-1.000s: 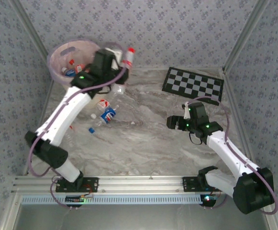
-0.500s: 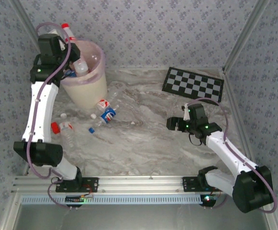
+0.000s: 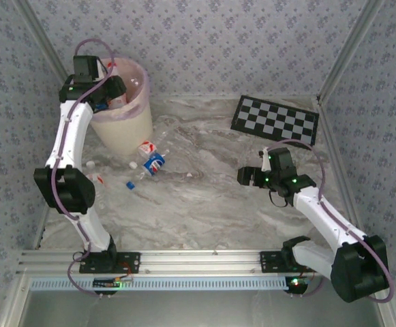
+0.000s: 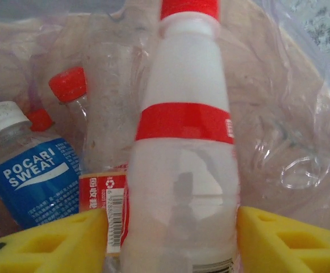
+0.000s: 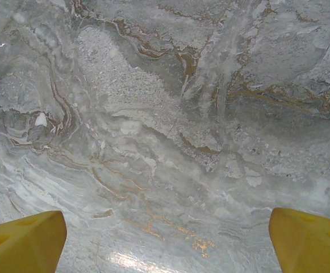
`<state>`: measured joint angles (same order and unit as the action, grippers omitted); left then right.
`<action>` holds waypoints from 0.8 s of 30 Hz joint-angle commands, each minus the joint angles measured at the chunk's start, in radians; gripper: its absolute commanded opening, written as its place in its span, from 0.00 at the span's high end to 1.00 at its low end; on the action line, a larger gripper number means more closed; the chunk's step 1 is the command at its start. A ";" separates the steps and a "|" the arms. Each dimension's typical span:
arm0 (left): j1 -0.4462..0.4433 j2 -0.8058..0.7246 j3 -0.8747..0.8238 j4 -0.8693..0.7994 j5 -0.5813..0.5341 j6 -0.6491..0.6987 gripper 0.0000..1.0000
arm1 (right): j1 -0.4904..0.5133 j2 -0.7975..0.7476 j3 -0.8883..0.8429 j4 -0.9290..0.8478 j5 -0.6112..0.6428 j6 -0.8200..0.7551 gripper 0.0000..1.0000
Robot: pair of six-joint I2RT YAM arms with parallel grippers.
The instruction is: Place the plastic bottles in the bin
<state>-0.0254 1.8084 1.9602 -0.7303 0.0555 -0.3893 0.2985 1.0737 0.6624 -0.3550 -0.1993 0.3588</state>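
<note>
Several bottles (image 4: 37,170) already lie in the bin (image 3: 126,129) at far left. My left gripper (image 4: 172,230) hangs over it, fingers (image 4: 51,239) slightly off a red-capped white bottle (image 4: 184,165), I judge to let it drop. My right gripper (image 5: 165,239) hangs wide over bare table (image 5: 170,114), near right.

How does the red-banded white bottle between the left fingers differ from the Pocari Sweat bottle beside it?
Body: the red-banded bottle is milky white; the Pocari Sweat bottle is clear.
Cap and label: the red-banded bottle has a red cap and a red band; the Pocari Sweat bottle has a white cap and a blue label.
Place: the red-banded bottle sits between the left gripper's yellow fingers; the Pocari Sweat bottle lies off to their left.
Shared: both are capped plastic bottles at the bin.
</note>
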 commanded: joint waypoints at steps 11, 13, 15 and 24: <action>0.038 0.113 0.312 -0.090 0.023 0.138 0.42 | 0.008 0.101 0.058 0.021 -0.035 0.005 0.06; 0.033 0.164 0.362 -0.127 0.051 0.140 0.47 | 0.012 0.103 0.059 0.020 -0.032 0.006 0.06; 0.024 0.199 0.393 -0.166 0.053 0.147 0.52 | 0.014 0.099 0.056 0.017 -0.028 0.006 0.06; -0.055 0.223 0.248 -0.149 0.032 0.188 0.64 | 0.016 0.075 0.030 0.011 -0.018 0.009 0.06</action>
<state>-0.0608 2.0193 2.2356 -0.8143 0.0738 -0.2264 0.3084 1.1694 0.6926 -0.3359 -0.2176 0.3595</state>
